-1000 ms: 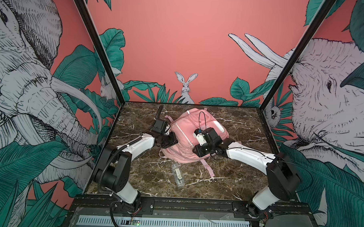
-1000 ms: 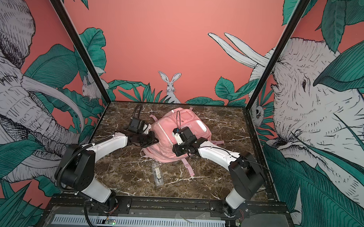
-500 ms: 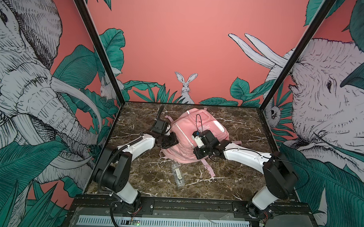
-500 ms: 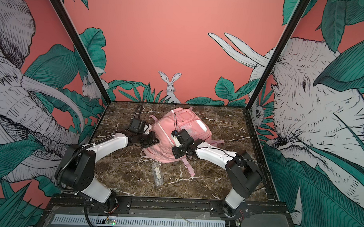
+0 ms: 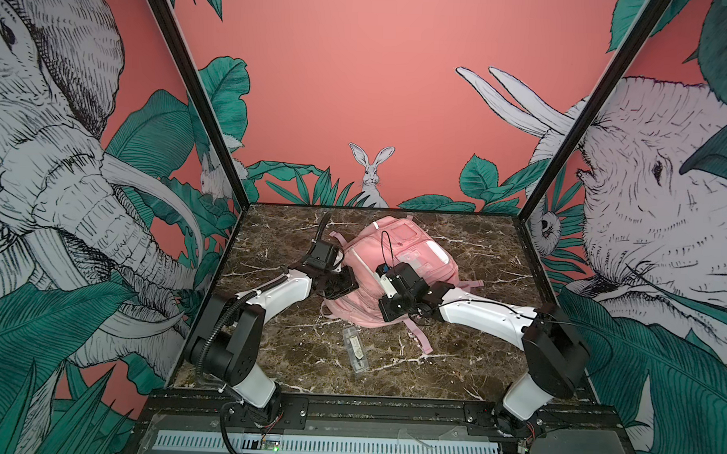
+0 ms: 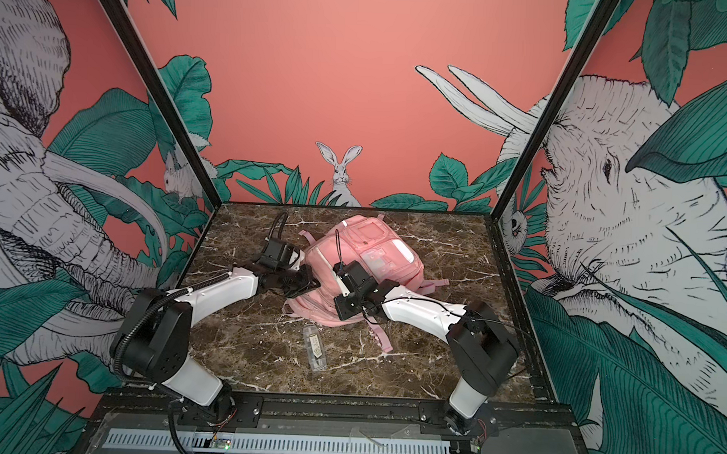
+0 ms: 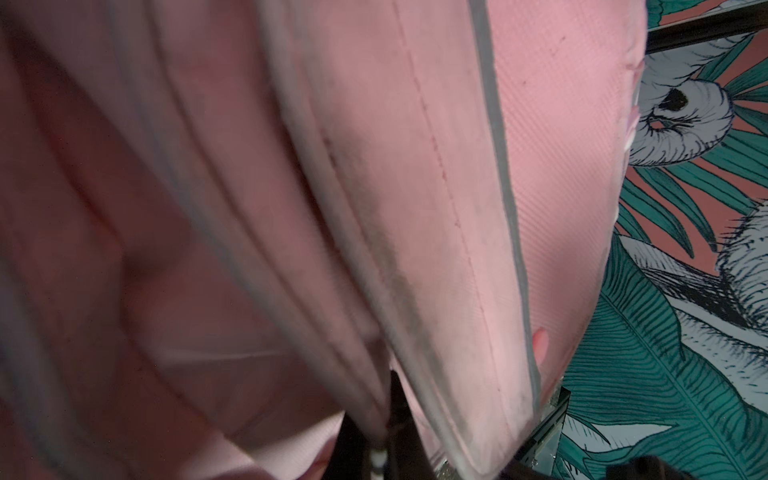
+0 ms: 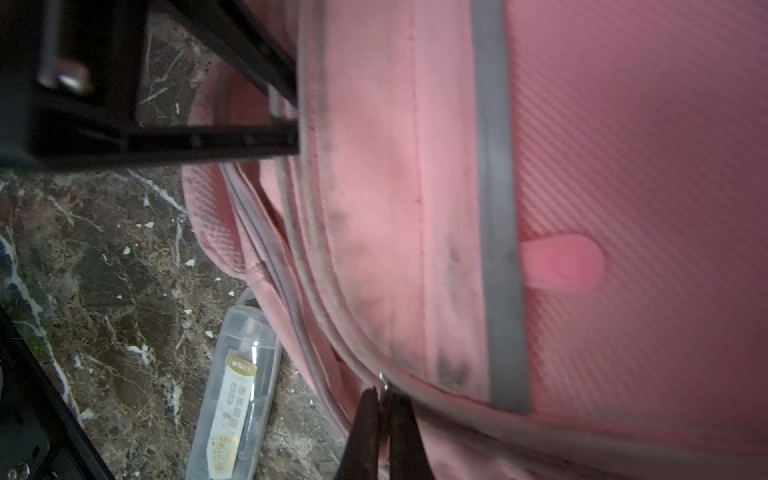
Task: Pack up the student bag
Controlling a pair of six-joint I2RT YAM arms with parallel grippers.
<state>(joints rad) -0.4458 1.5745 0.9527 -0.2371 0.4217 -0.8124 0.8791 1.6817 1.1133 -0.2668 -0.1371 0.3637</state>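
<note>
Coral walls (image 5: 379,70) w/ elephant (image 5: 64,176), rabbit (image 5: 371,172) & leaf art; brown, seemingly marble floor (image 5: 465,369).

**Dark marble table, two things lying on it**

We saw a brown, white-veined table (image 5: 481,249) carrying the pink student bag (image 5: 410,254), which lay front-up from the middle toward the far side. Its straps (image 5: 419,340) trailed onto the stone at the near and right sides. A clear case (image 5: 356,350) with a printed label lay flat just near of the bag.
</note>
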